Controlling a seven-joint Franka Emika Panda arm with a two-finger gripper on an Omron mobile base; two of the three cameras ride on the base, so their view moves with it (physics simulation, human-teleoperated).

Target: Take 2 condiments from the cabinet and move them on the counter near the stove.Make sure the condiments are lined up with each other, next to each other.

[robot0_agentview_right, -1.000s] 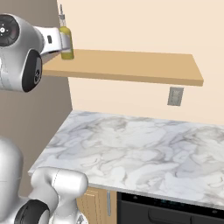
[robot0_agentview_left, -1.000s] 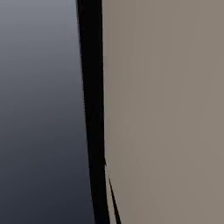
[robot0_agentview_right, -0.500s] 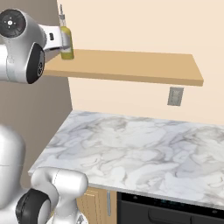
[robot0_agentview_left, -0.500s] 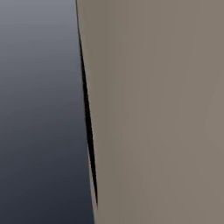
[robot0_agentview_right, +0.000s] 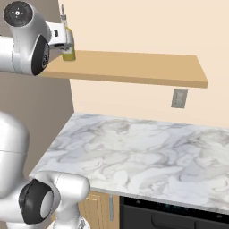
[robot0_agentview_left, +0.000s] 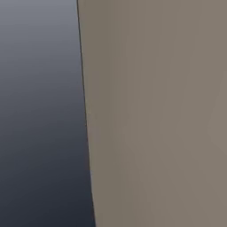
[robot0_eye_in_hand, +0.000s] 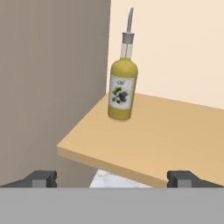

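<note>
Now the first pickup: end effector (robot0_eye_in_hand: 112, 178), fingers apart, faces the yellow bottle (robot0_eye_in_hand: 122, 92) upright on the shelf (robot0_agentview_right: 134, 67); next, probably, advance and clamp its body.

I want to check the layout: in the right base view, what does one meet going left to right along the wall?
arm → yellow bottle → shelf → wall outlet
</note>
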